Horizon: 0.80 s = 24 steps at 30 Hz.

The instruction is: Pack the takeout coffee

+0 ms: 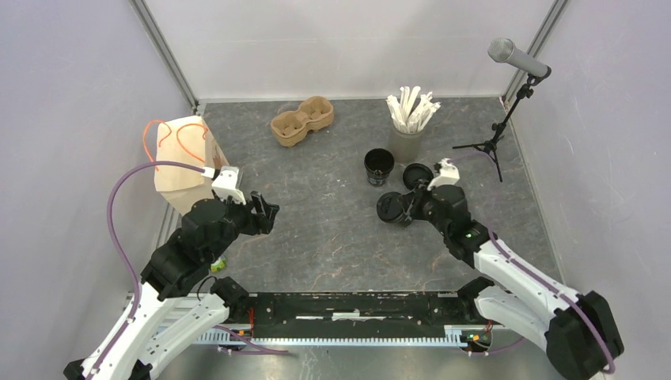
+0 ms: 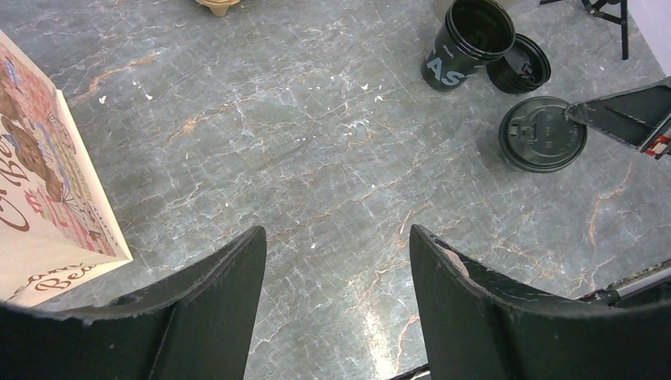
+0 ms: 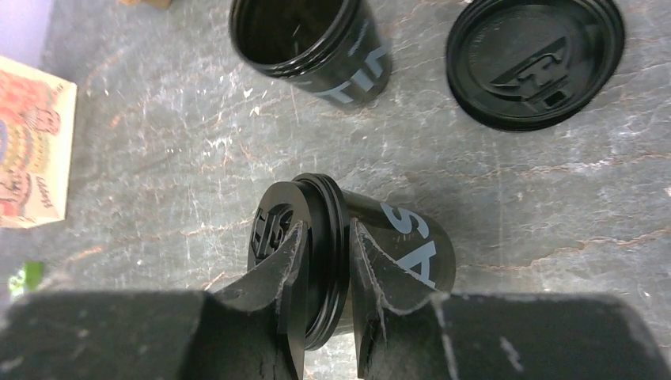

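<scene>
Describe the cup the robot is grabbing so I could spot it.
Find the grey cup of white sticks at the back right. In front are an open black cup and, nearer the arms, the takeout coffee: the lidded one, pinched by the right gripper.

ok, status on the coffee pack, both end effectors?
Left end effector open, empty. Right end effector shut on lidded cup at lid rim. Open cup and loose lid close beside it.

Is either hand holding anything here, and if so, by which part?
The right hand grips the lidded cup at the lid's rim, one finger on the lid, one on the wall. The left hand holds nothing.
</scene>
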Each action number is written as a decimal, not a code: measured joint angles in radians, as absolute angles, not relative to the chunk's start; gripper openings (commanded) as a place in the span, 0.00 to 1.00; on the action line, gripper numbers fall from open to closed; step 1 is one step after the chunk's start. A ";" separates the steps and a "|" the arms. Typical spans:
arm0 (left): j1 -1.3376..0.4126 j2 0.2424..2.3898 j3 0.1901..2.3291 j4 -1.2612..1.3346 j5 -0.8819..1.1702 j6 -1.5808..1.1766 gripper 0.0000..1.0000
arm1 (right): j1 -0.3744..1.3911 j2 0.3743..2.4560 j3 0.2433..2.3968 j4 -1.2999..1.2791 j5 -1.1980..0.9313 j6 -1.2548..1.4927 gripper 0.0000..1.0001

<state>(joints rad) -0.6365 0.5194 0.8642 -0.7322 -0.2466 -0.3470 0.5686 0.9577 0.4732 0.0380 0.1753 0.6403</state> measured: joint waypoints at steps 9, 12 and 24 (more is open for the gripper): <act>-0.636 0.522 0.864 -0.733 -0.258 -0.347 0.73 | 0.216 0.842 0.286 0.210 -0.178 0.707 0.25; -0.636 0.524 0.864 -0.733 -0.258 -0.347 0.73 | 0.093 0.823 0.254 0.226 -0.277 0.713 0.25; -0.636 0.540 0.863 -0.733 -0.260 -0.347 0.73 | -0.198 0.835 0.223 0.253 -0.528 0.699 0.32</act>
<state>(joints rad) -0.6365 0.5404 0.8635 -0.7326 -0.2596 -0.3470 -0.1982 0.8349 0.2234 0.2531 -0.5282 0.6994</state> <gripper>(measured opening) 0.731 0.287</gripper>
